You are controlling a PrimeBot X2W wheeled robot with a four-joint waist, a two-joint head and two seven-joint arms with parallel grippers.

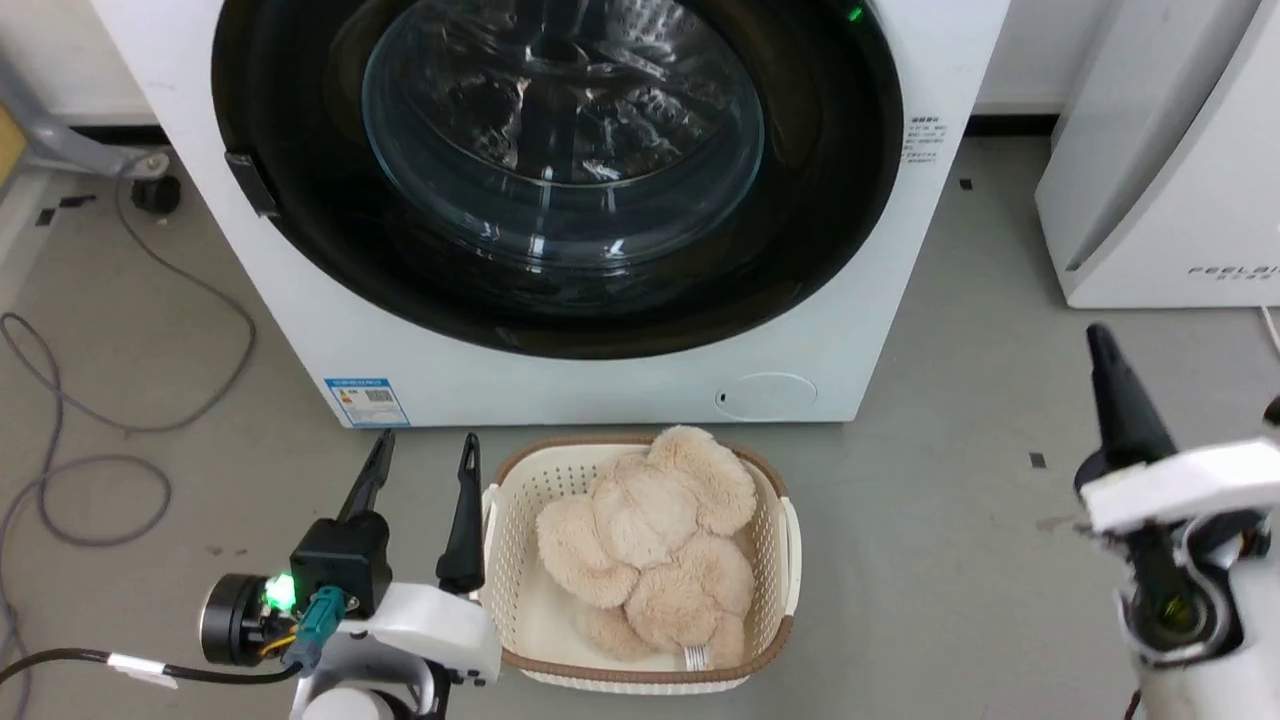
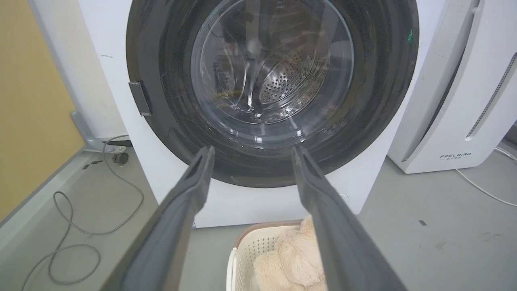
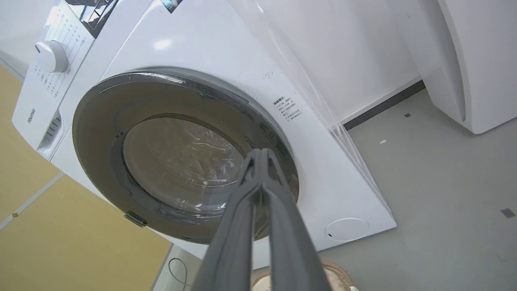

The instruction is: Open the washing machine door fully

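Washing machine door (image 1: 560,170) sits shut on the front of the white machine (image 1: 600,390), so we judge the whole opening is left to do: our left gripper (image 1: 427,440), fingers apart, and right gripper (image 1: 1102,345), fingers together, both hover before that machine, touching nothing.

The place looks like a laundry test room: a white washing machine (image 1: 560,385), a laundry basket (image 1: 790,560), loose cables (image 1: 130,430) on a grey floor (image 1: 950,480).

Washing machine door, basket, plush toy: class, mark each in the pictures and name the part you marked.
washing machine door (image 1: 560,140), head view, on its clear glass window.
basket (image 1: 515,540), head view, on its white left wall.
plush toy (image 1: 650,540), head view, on its fluffy middle.
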